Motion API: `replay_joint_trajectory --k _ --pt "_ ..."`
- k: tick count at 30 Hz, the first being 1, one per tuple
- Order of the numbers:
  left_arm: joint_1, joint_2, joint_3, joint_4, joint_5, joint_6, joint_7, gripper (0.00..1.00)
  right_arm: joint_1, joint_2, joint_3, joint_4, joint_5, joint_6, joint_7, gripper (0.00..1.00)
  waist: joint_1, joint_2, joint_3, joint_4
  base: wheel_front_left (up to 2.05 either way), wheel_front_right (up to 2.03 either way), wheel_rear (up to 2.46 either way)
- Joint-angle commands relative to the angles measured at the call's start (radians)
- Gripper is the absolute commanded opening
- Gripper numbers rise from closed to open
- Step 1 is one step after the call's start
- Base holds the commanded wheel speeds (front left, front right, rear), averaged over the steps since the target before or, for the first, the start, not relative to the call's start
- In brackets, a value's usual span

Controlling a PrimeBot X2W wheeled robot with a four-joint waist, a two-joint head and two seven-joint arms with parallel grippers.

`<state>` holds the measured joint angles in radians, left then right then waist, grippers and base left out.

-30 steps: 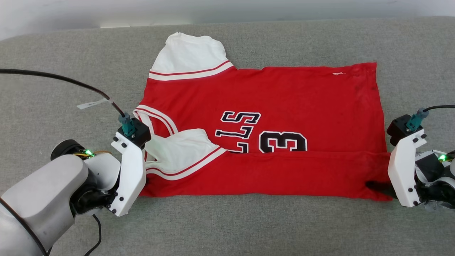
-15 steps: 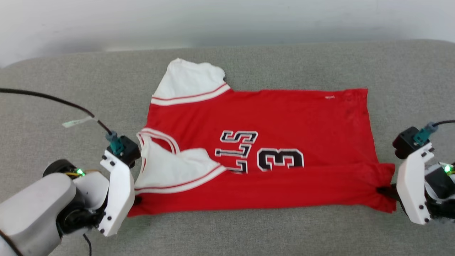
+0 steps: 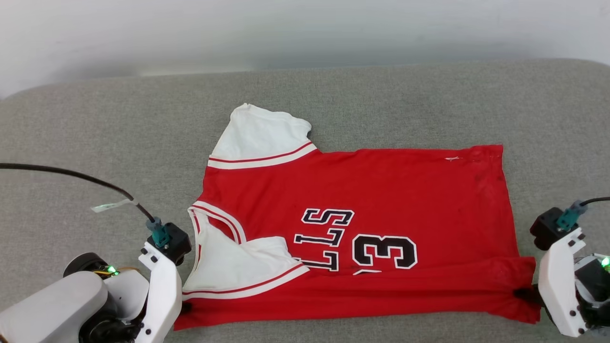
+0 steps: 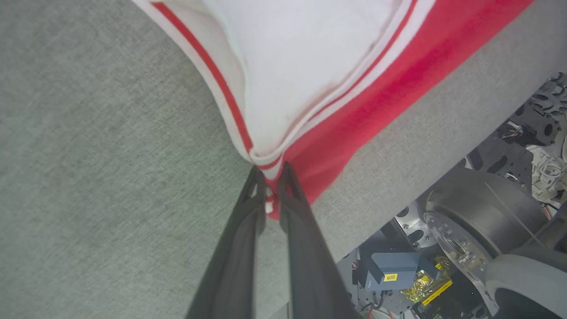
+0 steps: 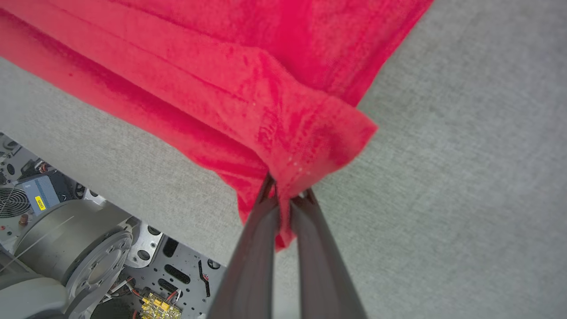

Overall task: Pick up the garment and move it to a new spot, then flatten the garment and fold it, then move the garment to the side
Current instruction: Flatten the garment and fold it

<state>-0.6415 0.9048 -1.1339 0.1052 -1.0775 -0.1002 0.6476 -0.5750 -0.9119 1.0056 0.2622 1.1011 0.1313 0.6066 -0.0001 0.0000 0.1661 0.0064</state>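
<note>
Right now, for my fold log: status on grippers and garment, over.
Left gripper shut on garment, collar-end near corner. Right gripper shut on hem-end near corner. Garment spread on grey cushion, near edge folded over. Nothing seen blocking.

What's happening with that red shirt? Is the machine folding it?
Yes, a two-armed robot is folding a red and white shirt laid out on a grey cushioned surface. Its left gripper pinches the near corner at the collar end, and its right gripper pinches the near corner at the hem end. The near edge lies doubled over, covering part of the lettering.
</note>
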Motion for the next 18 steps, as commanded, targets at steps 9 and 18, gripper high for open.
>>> replay_joint_trajectory --k 9,18 --pt "-0.035 0.006 0.036 0.041 0.031 -0.003 -0.078 1.0 -0.008 0.034 -0.048 0.043 -0.054 -0.001 -0.103 1.0 0.0001 0.0 -0.009 0.003 0.0 0.0 0.0" --pt "-0.145 0.049 0.126 0.041 0.138 0.044 -0.219 1.0 -0.002 0.095 -0.255 -0.002 -0.204 -0.001 -0.506 1.0 0.0001 0.0 -0.017 -0.022 0.0 0.0 0.0"
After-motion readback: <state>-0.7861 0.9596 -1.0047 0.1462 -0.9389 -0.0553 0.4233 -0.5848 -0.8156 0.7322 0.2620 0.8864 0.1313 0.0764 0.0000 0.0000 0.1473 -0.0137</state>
